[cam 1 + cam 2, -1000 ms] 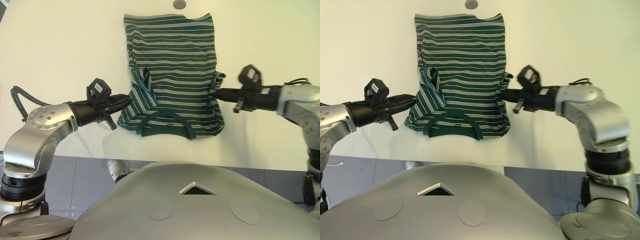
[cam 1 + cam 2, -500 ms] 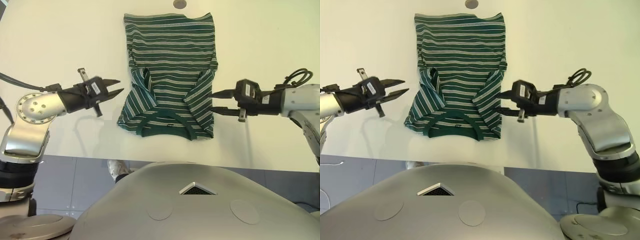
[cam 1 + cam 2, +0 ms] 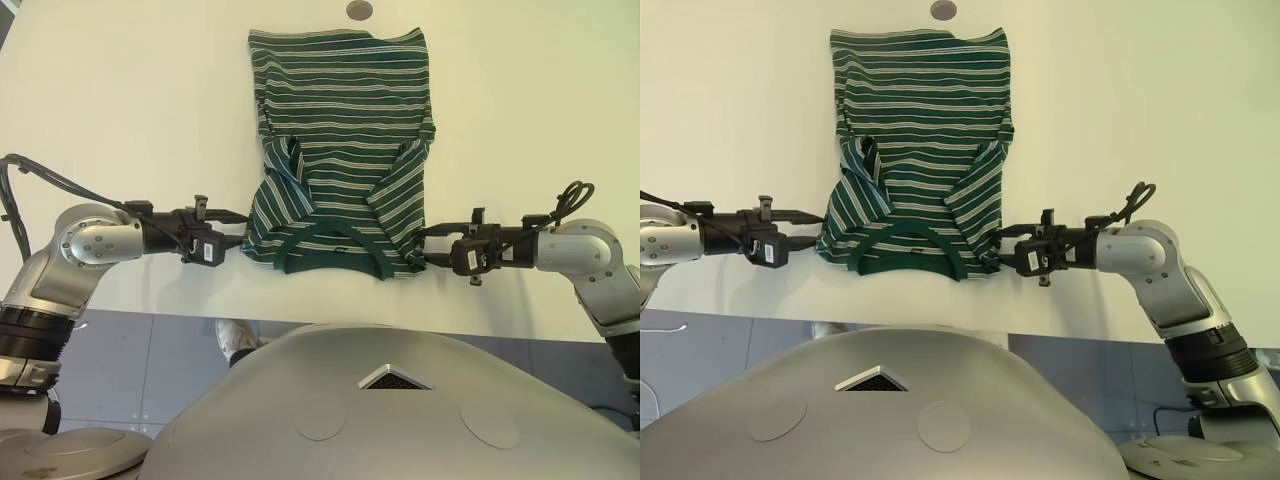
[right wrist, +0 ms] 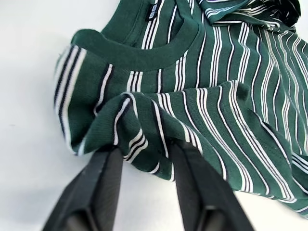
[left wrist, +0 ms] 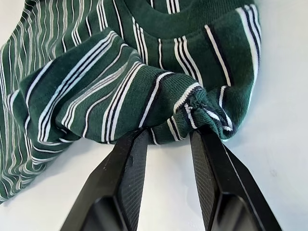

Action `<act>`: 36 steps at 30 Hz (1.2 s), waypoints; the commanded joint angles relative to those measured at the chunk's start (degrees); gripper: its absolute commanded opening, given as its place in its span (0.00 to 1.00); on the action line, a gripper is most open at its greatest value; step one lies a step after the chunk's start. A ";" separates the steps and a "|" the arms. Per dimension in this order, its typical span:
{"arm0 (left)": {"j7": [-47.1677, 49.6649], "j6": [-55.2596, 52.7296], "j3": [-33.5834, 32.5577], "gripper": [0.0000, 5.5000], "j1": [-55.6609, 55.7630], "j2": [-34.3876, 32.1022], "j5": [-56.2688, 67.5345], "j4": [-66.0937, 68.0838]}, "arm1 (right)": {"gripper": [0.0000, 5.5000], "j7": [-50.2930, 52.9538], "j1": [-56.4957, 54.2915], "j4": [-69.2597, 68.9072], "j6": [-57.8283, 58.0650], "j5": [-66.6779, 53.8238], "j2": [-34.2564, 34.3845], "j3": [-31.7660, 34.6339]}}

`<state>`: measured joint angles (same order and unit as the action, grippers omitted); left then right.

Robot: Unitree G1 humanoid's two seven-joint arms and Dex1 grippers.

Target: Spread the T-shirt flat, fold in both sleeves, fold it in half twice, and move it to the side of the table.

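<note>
T-shirt (image 3: 345, 140) flat, sleeves folded in; both halvings and the move seemingly left. Left claw (image 3: 235, 240) and right claw (image 3: 425, 247), fingers apart, straddle its lower corners.

The silver-shelled left arm (image 3: 92, 242) bends at the elbow out to the robot's left, and its dark forearm runs level toward the middle. The black two-fingered left claw (image 3: 238, 241) points inward and sits low. Its fingers (image 5: 126, 175) are held apart, with the ribbed inner pads facing each other across a gap. The silver-shelled right arm (image 3: 578, 246) mirrors this, elbow out to the right and forearm level. The black right claw (image 3: 428, 246) points back at the left one with its fingers (image 4: 98, 190) likewise spread. The two claws are well apart.
</note>
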<state>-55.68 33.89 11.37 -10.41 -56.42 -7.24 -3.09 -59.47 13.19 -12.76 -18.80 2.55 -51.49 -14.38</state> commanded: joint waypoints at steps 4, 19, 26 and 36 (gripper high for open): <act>-1.71 -3.39 3.96 0.12 0.31 1.97 1.68 -1.13 | 0.06 -4.06 -0.97 0.17 2.72 0.07 -2.32 -2.36; -7.71 -65.77 -3.12 0.00 14.44 -0.13 43.83 -17.58 | 0.00 -7.08 -21.61 -0.72 62.46 -47.04 -1.92 10.68; 11.20 -65.81 0.00 0.00 38.34 20.43 28.43 15.22 | 0.00 8.88 -45.08 35.94 58.87 -34.12 16.23 8.99; 19.44 -64.84 -2.89 0.15 43.01 29.14 20.06 33.95 | 0.14 14.03 -53.19 56.92 51.82 -25.67 26.47 13.50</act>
<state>-38.89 -30.56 9.72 32.57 -27.76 14.71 30.68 -45.91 -37.72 43.71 33.48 -22.41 -25.83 -3.79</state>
